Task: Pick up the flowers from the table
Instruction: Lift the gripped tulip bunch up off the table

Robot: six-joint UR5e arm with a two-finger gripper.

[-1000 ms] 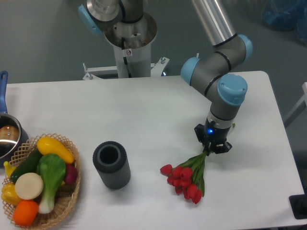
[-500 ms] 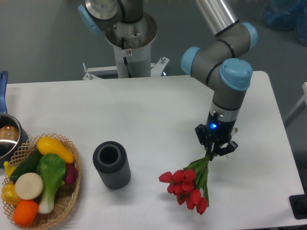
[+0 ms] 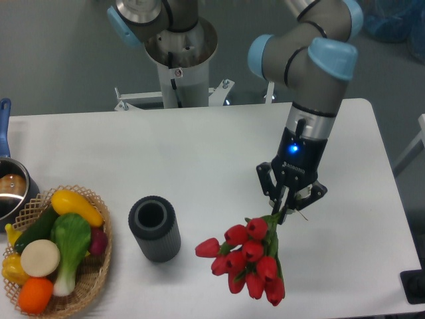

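The flowers (image 3: pixel 247 262), a bunch of red tulip buds with green stems, hang from my gripper (image 3: pixel 287 206) over the front right of the white table (image 3: pixel 199 159). The gripper is shut on the stem ends, and the buds point down and toward the camera. The bunch looks lifted off the tabletop. The arm's grey and blue wrist rises behind the gripper.
A dark ribbed cylinder (image 3: pixel 155 228) stands upright left of the flowers. A wicker basket (image 3: pixel 89 282) of toy vegetables and fruit sits at the front left. A pot (image 3: pixel 10 189) with a blue handle is at the left edge. The arm's base column (image 3: pixel 179 60) stands behind the table.
The gripper has risen with the flowers in it. The bunch has left the tabletop and now hangs larger and lower-left in the view.
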